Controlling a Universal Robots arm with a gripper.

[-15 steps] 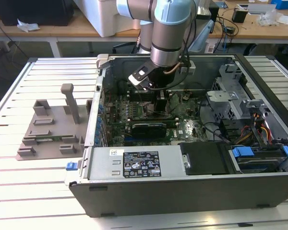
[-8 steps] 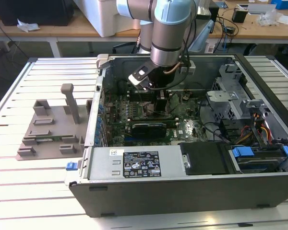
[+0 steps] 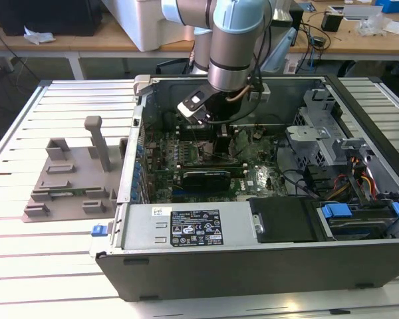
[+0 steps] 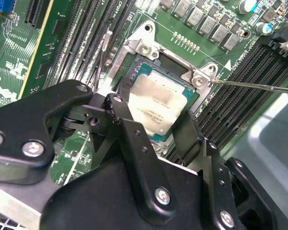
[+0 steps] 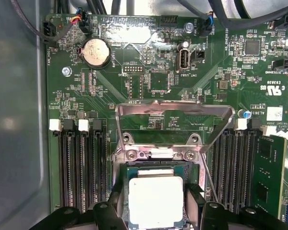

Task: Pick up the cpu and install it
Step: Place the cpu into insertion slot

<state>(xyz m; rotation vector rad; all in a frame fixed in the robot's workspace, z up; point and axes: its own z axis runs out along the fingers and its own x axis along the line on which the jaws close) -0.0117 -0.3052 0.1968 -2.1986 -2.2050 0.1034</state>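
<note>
Now, arm (image 3: 233,40): reaching straight down into the open computer case (image 3: 253,266), which lies on its side on the slatted white surface (image 3: 46,266).
pincer (image 4: 151,112): narrow, with its two black fingers (image 4: 127,129) pressed against opposite edges of the cpu. It has the chip in its grip!
cpu (image 5: 156,201): a small flat square with a pale silvery metal lid, faint print across it, and a thin green rim all round.
cpu position: level and squarely over the motherboard socket (image 4: 170,60), lined up with its frame. Whether it is fully seated or a touch above, I cannot tell.
load plate (image 5: 173,108): this bright metal frame is swung up and open, just beyond the chip.
lever (image 4: 254,85): a thin steel rod, sticking out to one side of the socket.
memory slots (image 5: 81,167): long dark rows flanking the socket on both sides, on the green motherboard (image 5: 149,72).
grey tray (image 3: 66,186): on the surface outside the case, towards the exterior view's left, its posts standing up.
</note>
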